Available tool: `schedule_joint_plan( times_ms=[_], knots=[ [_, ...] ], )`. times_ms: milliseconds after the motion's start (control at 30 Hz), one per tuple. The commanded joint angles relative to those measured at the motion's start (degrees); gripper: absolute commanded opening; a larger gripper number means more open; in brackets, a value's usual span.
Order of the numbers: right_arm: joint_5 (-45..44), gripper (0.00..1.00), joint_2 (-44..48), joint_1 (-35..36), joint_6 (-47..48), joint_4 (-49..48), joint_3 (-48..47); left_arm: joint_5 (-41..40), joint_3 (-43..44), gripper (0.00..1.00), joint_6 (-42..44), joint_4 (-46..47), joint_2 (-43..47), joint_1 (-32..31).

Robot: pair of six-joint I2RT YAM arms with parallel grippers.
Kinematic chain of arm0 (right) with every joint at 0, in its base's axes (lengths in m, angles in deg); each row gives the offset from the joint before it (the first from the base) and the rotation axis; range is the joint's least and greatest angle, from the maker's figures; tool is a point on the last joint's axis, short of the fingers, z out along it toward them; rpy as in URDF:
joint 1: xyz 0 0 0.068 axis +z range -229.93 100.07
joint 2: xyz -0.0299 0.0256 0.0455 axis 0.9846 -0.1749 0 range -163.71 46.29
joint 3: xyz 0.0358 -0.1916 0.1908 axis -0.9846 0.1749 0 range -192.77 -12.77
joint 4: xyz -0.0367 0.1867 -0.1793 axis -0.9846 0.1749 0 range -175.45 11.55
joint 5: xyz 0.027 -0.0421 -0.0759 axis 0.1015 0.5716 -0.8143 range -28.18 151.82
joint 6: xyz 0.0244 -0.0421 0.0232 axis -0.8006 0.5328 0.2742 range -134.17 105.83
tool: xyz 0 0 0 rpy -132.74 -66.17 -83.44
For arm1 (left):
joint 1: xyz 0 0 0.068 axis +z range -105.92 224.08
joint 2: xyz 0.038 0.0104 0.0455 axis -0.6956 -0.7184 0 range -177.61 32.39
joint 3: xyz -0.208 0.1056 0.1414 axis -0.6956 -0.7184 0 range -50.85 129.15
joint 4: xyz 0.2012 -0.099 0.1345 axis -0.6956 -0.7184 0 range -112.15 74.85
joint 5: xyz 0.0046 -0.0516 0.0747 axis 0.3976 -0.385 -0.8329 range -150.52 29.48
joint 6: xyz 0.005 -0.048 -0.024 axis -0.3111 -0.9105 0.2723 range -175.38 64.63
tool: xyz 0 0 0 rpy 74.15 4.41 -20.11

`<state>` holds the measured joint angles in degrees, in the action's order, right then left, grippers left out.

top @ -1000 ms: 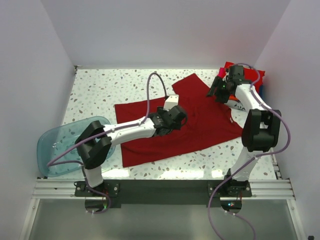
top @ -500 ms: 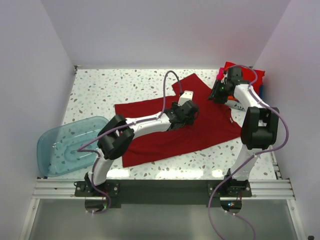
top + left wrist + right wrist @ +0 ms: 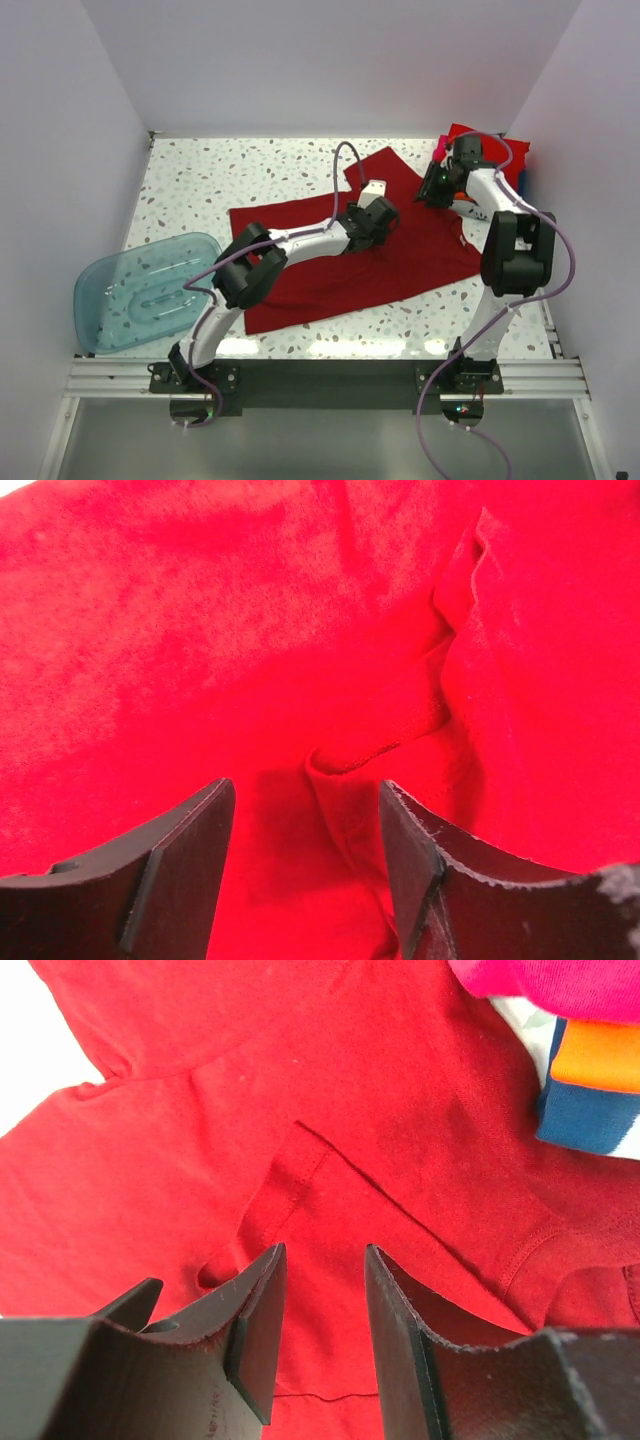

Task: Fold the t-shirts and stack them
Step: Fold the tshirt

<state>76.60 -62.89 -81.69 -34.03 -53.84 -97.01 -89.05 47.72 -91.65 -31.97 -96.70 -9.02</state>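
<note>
While the dark red t-shirt (image 3: 410, 255) lies spread open on the speckled table (image 3: 220, 170), centre of the top view, no fold is made yet. It sits skewed, one sleeve toward upper centre and the hem toward lower left. Judged: laid flat so edges and creases can be picked.

L arm: left gripper (image 3: 368, 222) is low over the shirt's upper-middle area. In the wrist view its fingers (image 3: 180, 870) stand well apart, straddling a raised ridge of cloth at a stitched edge. Nothing is clamped. Placement suggests it is lining up to pinch that ridge.

R arm: right gripper (image 3: 432, 183) is at the shirt's upper right part, just beside the folded stack (image 3: 495, 150). In the wrist view its fingers (image 3: 255, 1330) are narrowly apart, w/ flat cloth showing in the gap and a sleeve hem just past the tips. No pinch seen.

The stack sits in the table's upper right corner, bright red on top. Its edges show magenta (image 3: 540, 985), orange (image 3: 600, 1055) and a white-and-blue print (image 3: 585, 1125). Presumably it is parked there to receive this shirt.

Materials: the shirt is matte knit, limp, w/ shallow creases and double-stitched hems. The fingers are dark, hard, wedge-shaped, w/ scuffed edges. The table is hard and terrazzo-patterned. A translucent blue tub (image 3: 130, 290), rounded, sits lower left, off the shirt.
</note>
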Motion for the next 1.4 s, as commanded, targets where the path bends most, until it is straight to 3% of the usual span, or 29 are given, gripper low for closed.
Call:
schedule_joint_plan(
  times_ms=[0, 200, 467, 700, 1200, 1367],
  knots=[
    [1.74, 0.41, -0.94, 0.27, 0.52, -1.20, -0.30, 0.32, 2.42, 0.62, 1.03, 1.53, -0.80, 0.54],
    [1.83, 0.41, -2.61, 0.70, 0.17, -1.30, -1.18, 0.85, 1.46, 0.54, 1.03, 2.14, -0.98, 0.63],
    [0.24, 0.41, -5.68, 3.08, 1.58, -0.77, -2.59, 2.07, -0.65, 0.35, 0.59, 3.72, -0.19, 1.07],
    [-0.72, 0.41, -8.93, 4.66, 2.28, -0.86, -5.48, 3.22, -2.06, 0.33, -0.11, 4.87, 0.51, 1.60],
    [-4.59, 0.41, -12.28, 4.75, 3.95, -0.59, -9.00, 5.42, -2.94, 0.38, -0.82, 6.18, 0.51, 2.56],
    [-4.76, 0.41, -14.64, 4.83, 4.21, -0.59, -9.79, 5.68, -3.73, 0.33, -0.82, 6.80, 0.78, 2.57]
  ],
)
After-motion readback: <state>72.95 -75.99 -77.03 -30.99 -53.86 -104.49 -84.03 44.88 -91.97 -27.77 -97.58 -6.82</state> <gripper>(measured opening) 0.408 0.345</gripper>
